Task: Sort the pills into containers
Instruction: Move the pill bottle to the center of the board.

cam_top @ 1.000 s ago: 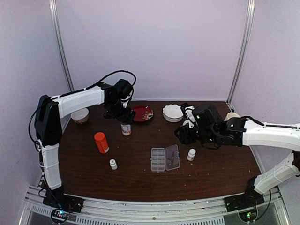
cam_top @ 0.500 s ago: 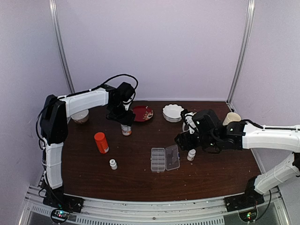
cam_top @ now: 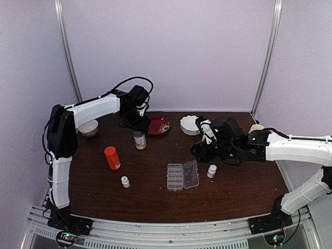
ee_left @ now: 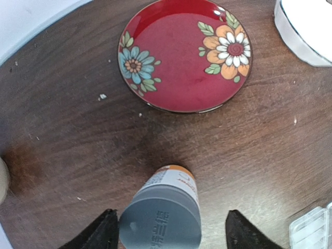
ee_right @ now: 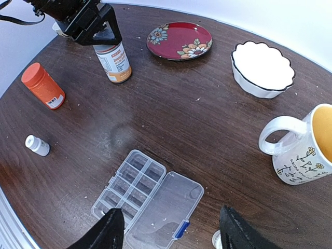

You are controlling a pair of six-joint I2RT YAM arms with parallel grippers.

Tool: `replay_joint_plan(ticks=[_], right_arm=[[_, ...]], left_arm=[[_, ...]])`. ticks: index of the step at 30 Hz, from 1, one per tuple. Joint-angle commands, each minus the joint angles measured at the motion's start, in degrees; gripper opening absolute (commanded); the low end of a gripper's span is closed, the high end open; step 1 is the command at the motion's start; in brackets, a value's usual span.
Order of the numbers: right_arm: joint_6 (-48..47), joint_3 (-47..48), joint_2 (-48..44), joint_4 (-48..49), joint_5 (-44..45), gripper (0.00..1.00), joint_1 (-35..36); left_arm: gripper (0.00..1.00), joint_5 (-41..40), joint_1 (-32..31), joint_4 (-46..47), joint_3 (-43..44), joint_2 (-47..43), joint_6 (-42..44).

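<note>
The left gripper [ee_left: 174, 229] is hanging open astride the grey-capped bottle [ee_left: 162, 215] near the red plate [ee_left: 181, 57], while the right gripper [ee_right: 171, 224] is hovering open, holding nothing, above the clear pill box [ee_right: 139, 188] lying lid-open near the middle of the table [ee_right: 176, 119].

Pill box [cam_top: 176, 177] open, lid flat; left tool [cam_top: 136, 126] just above grey-capped bottle [cam_top: 139, 140]; right tool [cam_top: 200, 151] near small white bottle [cam_top: 211, 170].
</note>
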Motion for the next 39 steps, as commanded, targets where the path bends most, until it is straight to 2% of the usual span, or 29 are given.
replay_joint_plan(ticks=[1, 5, 9, 12, 18, 22, 24, 30, 32, 36, 39], right_arm=[[-1.4, 2.0, 1.5, -0.2, 0.5, 0.65, -0.9], [-1.6, 2.9, 2.9, 0.2, -0.9, 0.65, -1.3], [-2.1, 4.6, 4.3, -0.5, -1.8, 0.65, -1.2], [-2.5, 5.3, 4.8, -0.8, -1.7, 0.65, -1.3], [-2.5, 5.6, 5.2, -0.6, -2.1, 0.64, -1.3], [-3.0, 6.6, 5.4, -1.2, -2.1, 0.64, -1.4], [-3.3, 7.3, 5.6, -1.6, -2.1, 0.64, -1.4], [-3.1, 8.6, 8.5, -1.6, -5.8, 0.64, -1.8], [-2.2, 8.7, 9.3, -1.5, -6.9, 0.64, -2.0], [0.5, 7.2, 8.1, 0.6, -9.1, 0.65, -2.0], [2.8, 5.2, 6.7, 3.3, -11.1, 0.66, -2.0]], left_arm=[[0.8, 0.0, 0.5, 0.1, 1.0, 1.0, 0.7], [0.9, -1.1, 0.4, 0.1, 0.7, 0.6, 0.4], [0.9, 0.8, 0.7, 1.4, 0.2, 0.9, 0.5], [0.83, 3.4, 1.2, 1.9, 0.0, 1.7, 0.3], [0.75, 1.3, 1.6, 1.9, -0.4, 2.4, -0.3], [0.56, 0.8, 1.8, 1.7, -0.5, 1.9, -0.1], [0.5, 1.2, 1.8, 2.4, -1.5, 0.3, 0.8], [0.45, 13.4, 0.6, 8.2, -7.5, -6.1, 2.5], [0.43, 14.7, -1.1, 8.7, -9.4, -7.3, 2.7], [0.41, 9.9, -5.8, 7.6, -12.6, -10.8, 3.2], [0.41, 3.1, -10.8, 7.9, -16.0, -14.2, 3.8]])
